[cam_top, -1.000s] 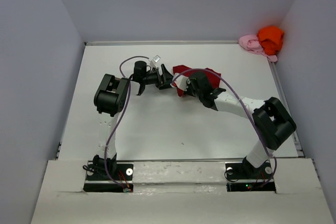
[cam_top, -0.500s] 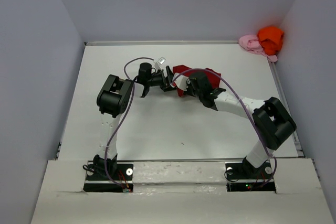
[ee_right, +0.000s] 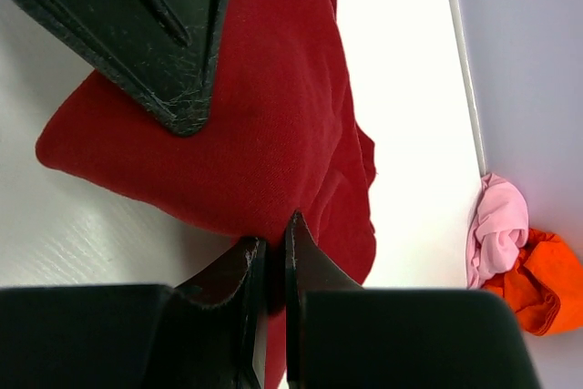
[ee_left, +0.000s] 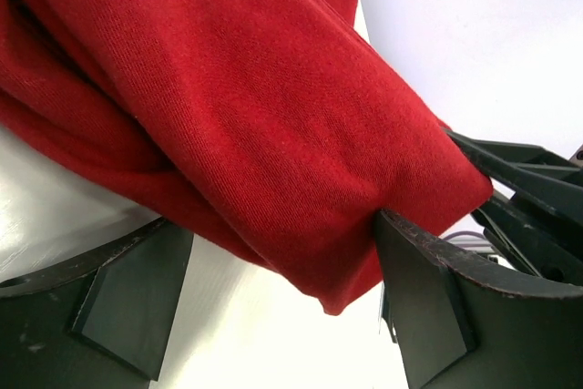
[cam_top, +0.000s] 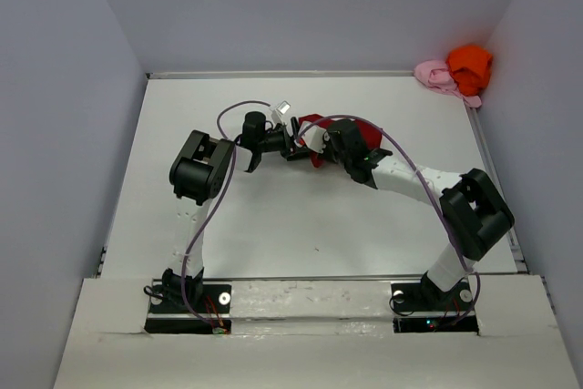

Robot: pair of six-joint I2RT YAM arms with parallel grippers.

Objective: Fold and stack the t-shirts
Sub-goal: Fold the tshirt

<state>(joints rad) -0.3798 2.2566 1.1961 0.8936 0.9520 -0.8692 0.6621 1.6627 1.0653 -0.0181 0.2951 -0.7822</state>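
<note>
Just past table (cam_top: pixel 273 216) centre toward twelve o'clock, pinches dark red shirt (cam_top: pixel 372 137) in right gripper (ee_right: pixel 271 248), jaws closed on a fold. Straddles its edge with left gripper (ee_left: pixel 273 271), jaws wide apart. Has orange shirt (cam_top: pixel 469 63) touching pink shirt (cam_top: pixel 435 74) at two o'clock corner.

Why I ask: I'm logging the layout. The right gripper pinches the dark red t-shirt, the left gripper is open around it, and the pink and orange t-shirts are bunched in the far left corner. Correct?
Not quite: the pink t-shirt and orange t-shirt are bunched in the far right corner, as the top external view shows. The rest stands.
</note>
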